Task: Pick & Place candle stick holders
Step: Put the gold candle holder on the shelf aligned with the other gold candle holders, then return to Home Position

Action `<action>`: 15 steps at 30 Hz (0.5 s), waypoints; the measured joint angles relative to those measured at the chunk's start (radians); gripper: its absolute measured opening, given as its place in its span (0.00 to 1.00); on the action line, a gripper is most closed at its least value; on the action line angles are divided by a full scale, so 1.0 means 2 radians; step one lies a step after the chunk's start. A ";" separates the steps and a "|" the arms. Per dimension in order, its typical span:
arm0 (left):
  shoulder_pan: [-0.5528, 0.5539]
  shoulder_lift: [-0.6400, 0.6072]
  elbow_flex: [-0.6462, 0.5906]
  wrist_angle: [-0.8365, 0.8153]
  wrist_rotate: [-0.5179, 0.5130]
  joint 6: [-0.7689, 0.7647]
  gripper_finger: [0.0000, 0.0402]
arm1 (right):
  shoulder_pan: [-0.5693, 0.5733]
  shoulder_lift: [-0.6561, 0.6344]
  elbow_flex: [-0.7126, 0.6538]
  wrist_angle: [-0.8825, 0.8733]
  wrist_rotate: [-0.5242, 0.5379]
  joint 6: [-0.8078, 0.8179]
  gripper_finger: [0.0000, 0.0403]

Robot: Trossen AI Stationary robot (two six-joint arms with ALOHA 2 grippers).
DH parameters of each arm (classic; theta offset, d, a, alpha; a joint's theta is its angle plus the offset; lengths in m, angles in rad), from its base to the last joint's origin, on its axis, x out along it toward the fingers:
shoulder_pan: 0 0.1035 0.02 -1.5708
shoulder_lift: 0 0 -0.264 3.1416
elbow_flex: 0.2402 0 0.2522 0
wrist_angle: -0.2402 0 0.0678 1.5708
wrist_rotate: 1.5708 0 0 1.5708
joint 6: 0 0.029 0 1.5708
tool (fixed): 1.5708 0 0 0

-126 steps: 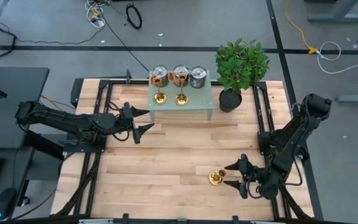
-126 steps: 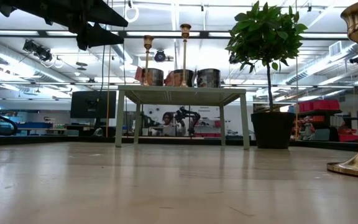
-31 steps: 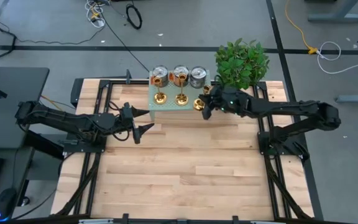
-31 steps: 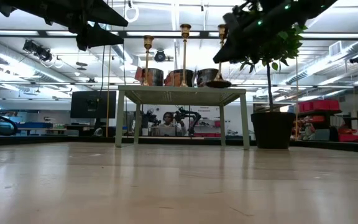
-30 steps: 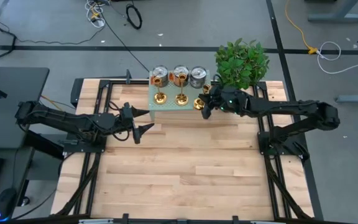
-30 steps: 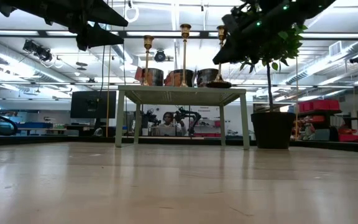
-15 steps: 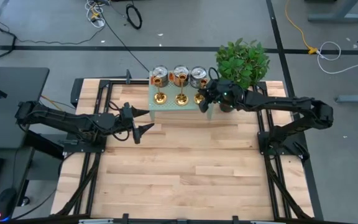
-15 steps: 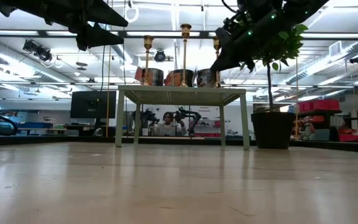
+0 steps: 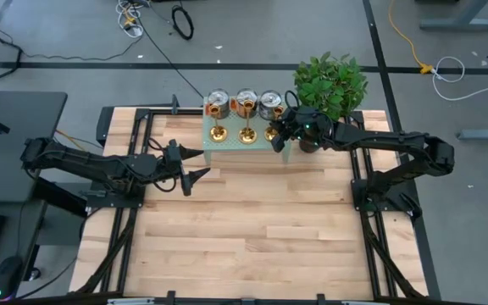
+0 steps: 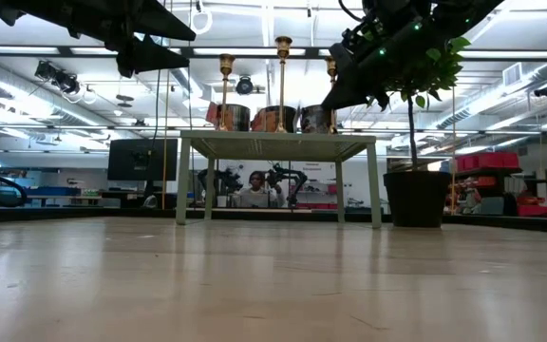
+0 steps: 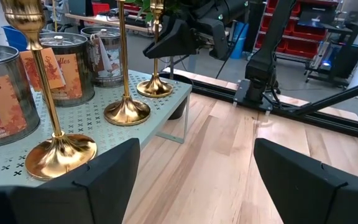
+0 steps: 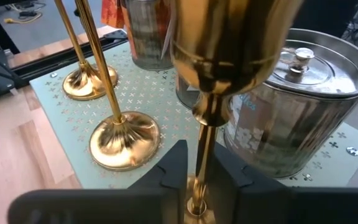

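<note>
Two arms, both matte black — jointed segments of rounded housings joined by slim links, each mounted on a black frame rail at the table's side. The left gripper [image 9: 195, 163] ends in two flat, pointed black fingers [image 11: 107, 174]. The right gripper [image 9: 276, 132] has blocky black fingers — tiny green lights dot its wrist.

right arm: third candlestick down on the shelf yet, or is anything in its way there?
Nothing blocks it. The third candlestick already stands on the green shelf, beside the other two candlesticks and in front of the tins. The right gripper is around its stem. The left gripper waits off the shelf.
</note>
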 joint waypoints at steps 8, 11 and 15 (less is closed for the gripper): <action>0.000 0.000 0.000 0.000 0.000 0.000 0.82 | 0.000 0.000 0.000 0.000 0.001 0.002 0.21; 0.000 0.000 0.000 0.000 0.000 0.000 0.82 | 0.000 0.000 0.000 -0.001 0.007 0.001 0.27; 0.000 0.000 0.000 0.000 0.000 -0.001 0.82 | 0.002 0.000 0.000 -0.001 0.018 0.000 0.38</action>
